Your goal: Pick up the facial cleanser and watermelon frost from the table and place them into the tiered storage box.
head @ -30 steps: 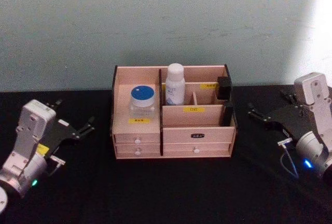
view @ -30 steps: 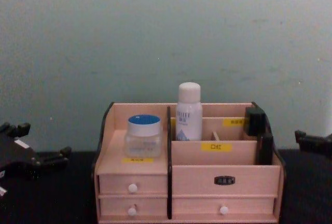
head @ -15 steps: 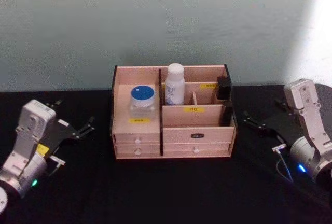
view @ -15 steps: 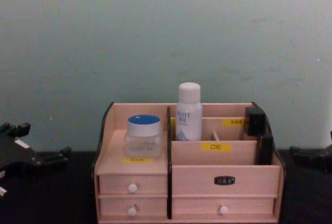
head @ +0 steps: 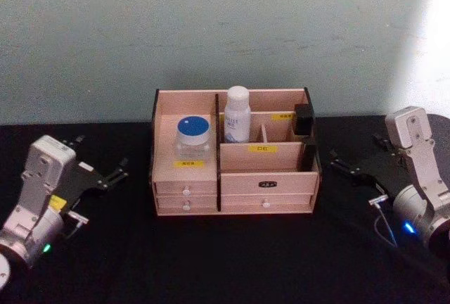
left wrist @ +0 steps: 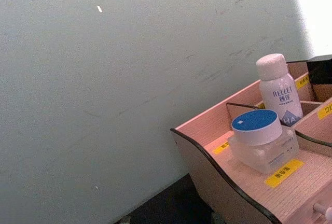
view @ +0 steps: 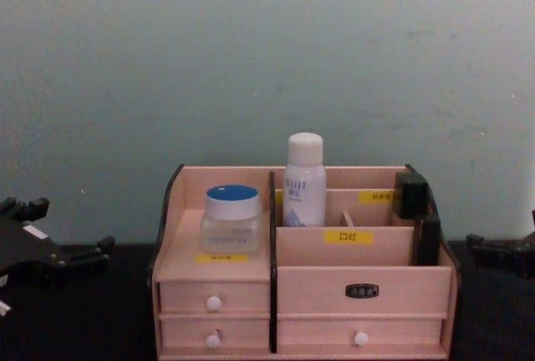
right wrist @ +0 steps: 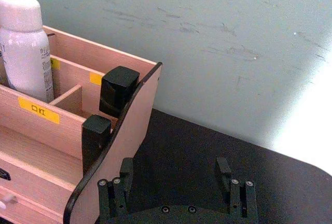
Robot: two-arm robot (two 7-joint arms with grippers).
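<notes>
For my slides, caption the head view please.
Both grippers, left and right, open beside the tiered storage box holding jar and bottle.

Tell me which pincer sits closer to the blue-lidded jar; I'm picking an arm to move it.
Left. The left pincer hovers above the table just left of the tiered storage box, on the blue-lidded jar's side. The right pincer lies beyond the box's far right end.

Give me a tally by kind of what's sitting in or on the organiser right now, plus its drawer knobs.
White bottles: 1, upright in a rear compartment of the tiered storage box.
Blue-lidded jars: 1, on the left shelf.
Black objects: 2, at the right end, one behind, one in front.
White drawer knobs: 3.
Total: 7.
</notes>
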